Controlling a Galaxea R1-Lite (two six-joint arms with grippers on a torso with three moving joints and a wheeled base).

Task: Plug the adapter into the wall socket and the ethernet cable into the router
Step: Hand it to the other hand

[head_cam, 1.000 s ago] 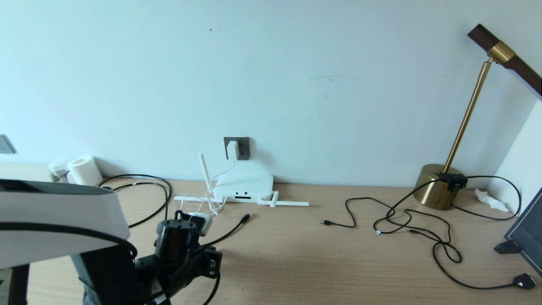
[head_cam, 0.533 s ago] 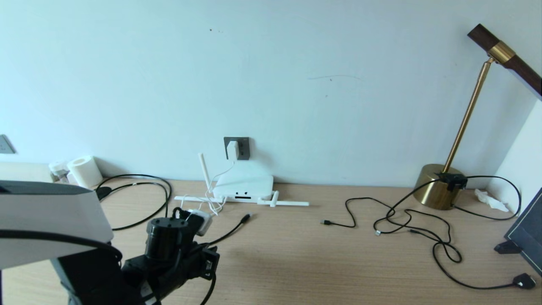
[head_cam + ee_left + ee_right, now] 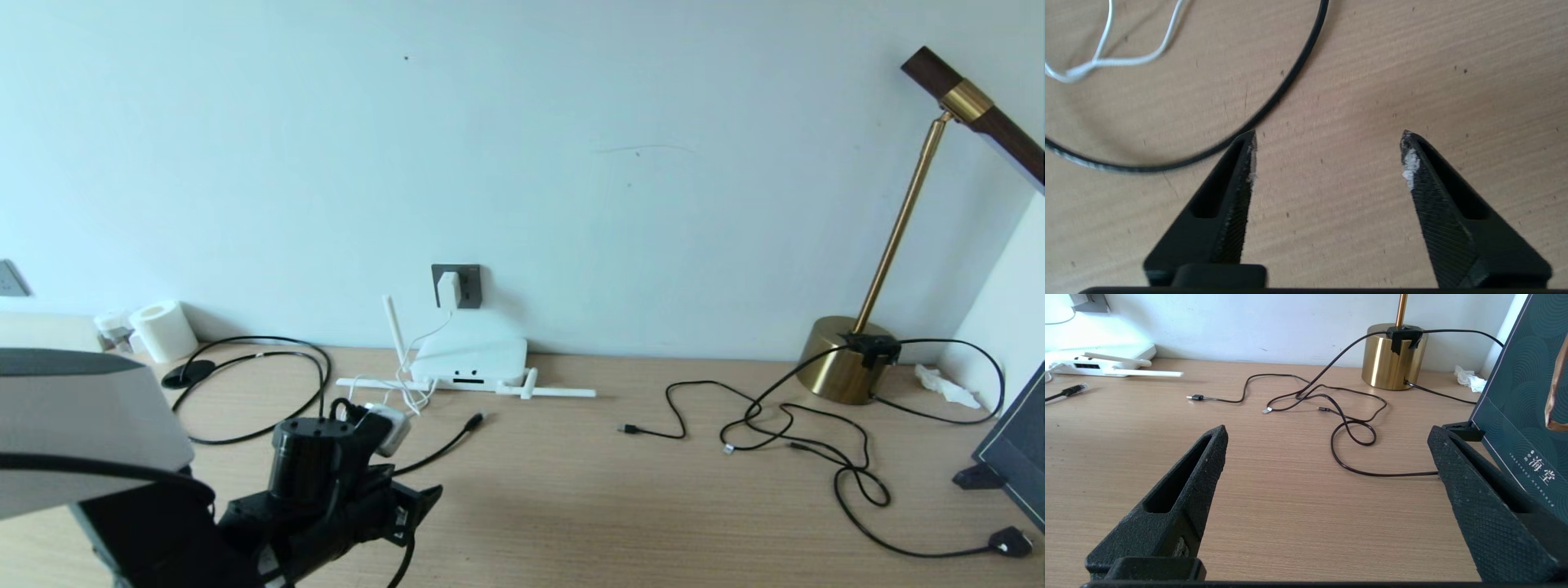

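Observation:
The white adapter (image 3: pixel 448 288) sits plugged in the dark grey wall socket (image 3: pixel 469 286), and its thin white cord (image 3: pixel 412 390) runs down beside the router (image 3: pixel 469 359). The router lies flat against the wall with dark port slots on its front edge. The black ethernet cable (image 3: pixel 269 384) loops on the desk at the left; its plug end (image 3: pixel 473 421) lies loose in front of the router. My left gripper (image 3: pixel 412 505) hovers low over the desk near that cable (image 3: pixel 1290 77), open (image 3: pixel 1329 136) with only bare wood between its fingers. My right gripper (image 3: pixel 1327 433) is open and empty above the desk.
Thin black cables (image 3: pixel 784 433) tangle on the right half of the desk beside a brass lamp base (image 3: pixel 845 359). A dark framed board (image 3: pixel 1523 396) leans at the far right. A paper roll (image 3: pixel 163 329) stands at the back left.
My left gripper has gone from shut to open, and the left arm has drawn back toward the left. The ethernet plug end lies where it was.

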